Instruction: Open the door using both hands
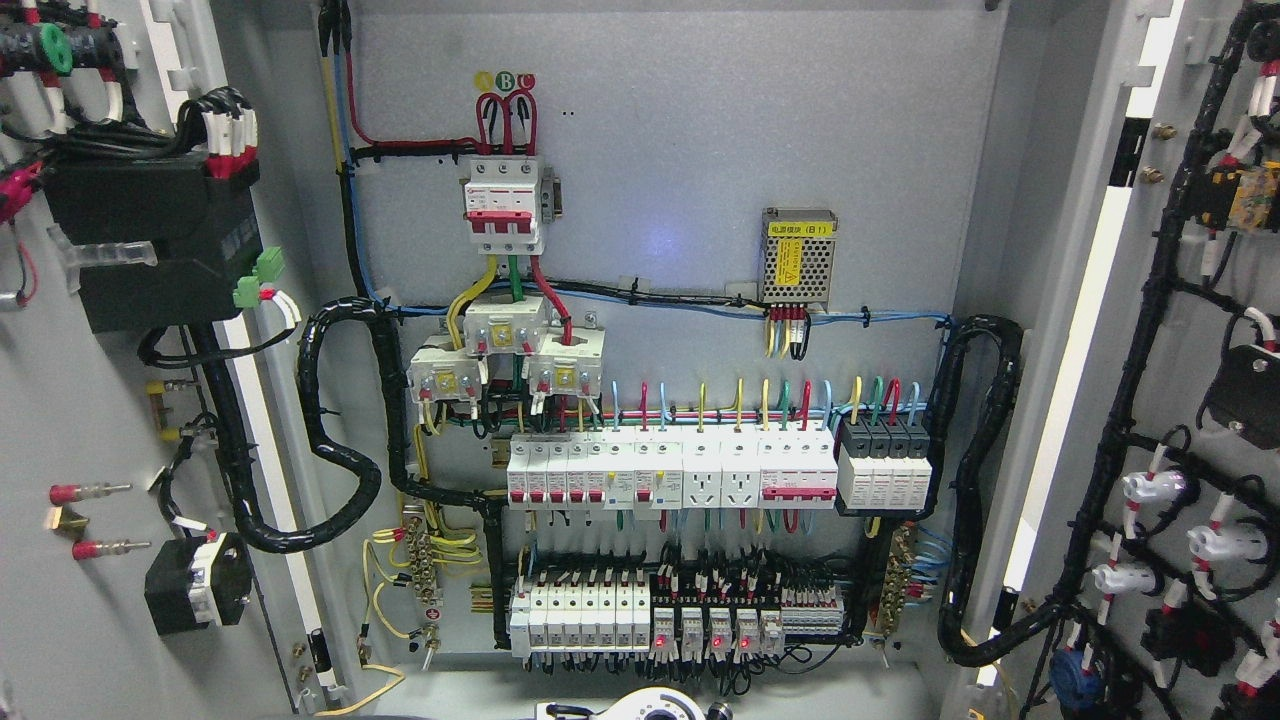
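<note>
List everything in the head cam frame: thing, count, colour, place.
cabinet back panel: 1, grey, centre
left door: 1, grey, swung open at left, black parts and wiring on its inside
right door: 1, grey, swung open at right, black wire loom and white fittings
main breaker: 1, white and red, upper centre
power supply: 1, metal mesh with yellow label, right of centre
transformers: 3, white, below the main breaker
breaker row: 1, white and red, middle
relay row: 1, white, red lights, bottom
robot part: white and black, bottom edge centre; hands not in view
</note>
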Controlling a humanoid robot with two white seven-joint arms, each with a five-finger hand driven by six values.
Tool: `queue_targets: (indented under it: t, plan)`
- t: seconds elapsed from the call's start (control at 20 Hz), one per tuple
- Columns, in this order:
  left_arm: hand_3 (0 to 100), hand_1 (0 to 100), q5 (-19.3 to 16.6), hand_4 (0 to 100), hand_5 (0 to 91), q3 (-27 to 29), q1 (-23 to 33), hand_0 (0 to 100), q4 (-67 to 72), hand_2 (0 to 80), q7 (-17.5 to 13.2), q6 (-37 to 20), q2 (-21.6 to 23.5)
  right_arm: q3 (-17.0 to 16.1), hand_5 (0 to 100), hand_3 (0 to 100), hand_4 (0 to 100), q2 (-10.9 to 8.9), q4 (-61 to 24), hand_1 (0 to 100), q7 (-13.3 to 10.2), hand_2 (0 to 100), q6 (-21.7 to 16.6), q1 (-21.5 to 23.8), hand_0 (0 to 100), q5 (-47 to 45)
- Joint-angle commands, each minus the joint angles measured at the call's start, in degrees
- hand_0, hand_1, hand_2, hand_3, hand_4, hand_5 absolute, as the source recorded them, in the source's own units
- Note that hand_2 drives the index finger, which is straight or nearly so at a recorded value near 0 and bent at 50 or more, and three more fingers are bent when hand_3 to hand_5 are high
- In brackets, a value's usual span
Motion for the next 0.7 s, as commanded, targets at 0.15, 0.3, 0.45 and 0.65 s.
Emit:
queue_targets:
  t: [0.15, 0.3, 0.45, 0.65]
  plan:
    - [0, 0, 0.0, 0, 0.0, 0.0, 0.3, 0, 0.0, 0.0, 0.0, 0.0, -0.7, -6.5, 0, 0, 0, -6.07, 1.0, 0, 0.0, 0, -0.4, 1.9, 0, -0.3]
    - [0, 0, -0.2, 0, 0.0, -0.3, 0.3, 0, -0.1, 0.0, -0.6, -0.1, -0.7, -8.1, 0, 0, 0, -8.28, 0.7, 0, 0.1, 0, -0.5, 2.6, 0, -0.5]
    - [0, 0, 0.0, 0, 0.0, 0.0, 0.3, 0, -0.5, 0.0, -5.9, 0.1, -0.9, -10.3, 0, 0, 0, -10.21, -0.8, 0, 0.2, 0, -0.6, 3.3, 0, -0.6]
    - [0, 0, -0.1, 0, 0.0, 0.0, 0.3, 0, -0.5, 0.0, -8.8, 0.0, -0.7, -11.9, 0, 0, 0, -10.74, -3.4, 0, -0.2, 0, -2.6, 5.4, 0, -0.1]
